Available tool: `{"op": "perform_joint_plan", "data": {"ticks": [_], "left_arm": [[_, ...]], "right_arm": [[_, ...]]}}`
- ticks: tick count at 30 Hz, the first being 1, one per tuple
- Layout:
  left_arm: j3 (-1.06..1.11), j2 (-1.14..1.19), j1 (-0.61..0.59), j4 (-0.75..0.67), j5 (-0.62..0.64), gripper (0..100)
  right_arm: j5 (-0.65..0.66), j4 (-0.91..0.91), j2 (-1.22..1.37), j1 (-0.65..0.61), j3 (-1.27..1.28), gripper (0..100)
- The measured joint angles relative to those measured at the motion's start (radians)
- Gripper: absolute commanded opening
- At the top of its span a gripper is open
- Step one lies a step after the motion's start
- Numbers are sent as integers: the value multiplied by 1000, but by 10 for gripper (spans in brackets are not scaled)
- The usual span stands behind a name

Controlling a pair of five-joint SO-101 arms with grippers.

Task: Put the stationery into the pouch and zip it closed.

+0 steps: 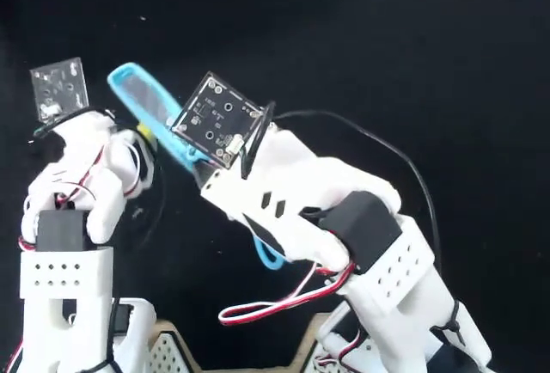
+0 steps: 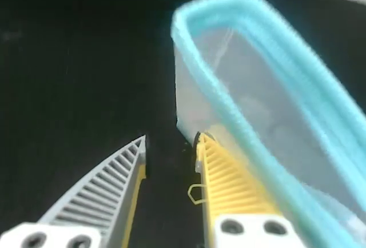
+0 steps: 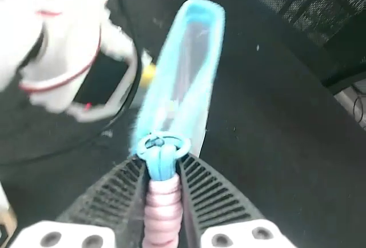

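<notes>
The pouch (image 1: 144, 100) is light blue with a see-through mesh side and lies slanted between the two arms. In the right wrist view the pouch (image 3: 186, 79) stretches away from my right gripper (image 3: 163, 159), which is shut on the zipper pull's pink cord (image 3: 163, 199) just behind its blue ring (image 3: 162, 144). My left gripper (image 2: 170, 142) is open with nothing between its fingers. Its yellow finger (image 2: 229, 194) rests against the outside of the pouch (image 2: 257, 105). What lies inside the pouch is too blurred to tell.
A black cloth (image 1: 412, 72) covers the table, with free room at the right and back. The right arm's white body (image 1: 326, 210) and red-white cables (image 1: 284, 300) cross the middle front. A blue loop (image 1: 271, 257) shows beneath that arm.
</notes>
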Motion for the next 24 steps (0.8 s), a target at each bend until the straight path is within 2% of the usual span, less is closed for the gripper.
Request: {"op": "perform_joint_plan", "data": {"ticks": [4, 8, 14, 20, 24], "left_arm": [[0, -87, 29, 172, -5, 223], [17, -255, 157, 292, -84, 266], [209, -539, 288, 244, -98, 268], [420, -793, 301, 112, -98, 270], [480, -784, 301, 61, -98, 270]], "right_arm": [[0, -25, 0, 0, 0, 10], [26, -31, 0, 0, 0, 10], [41, -31, 0, 8, 0, 10], [41, -26, 0, 55, 2, 10], [41, -21, 0, 55, 2, 10]]}}
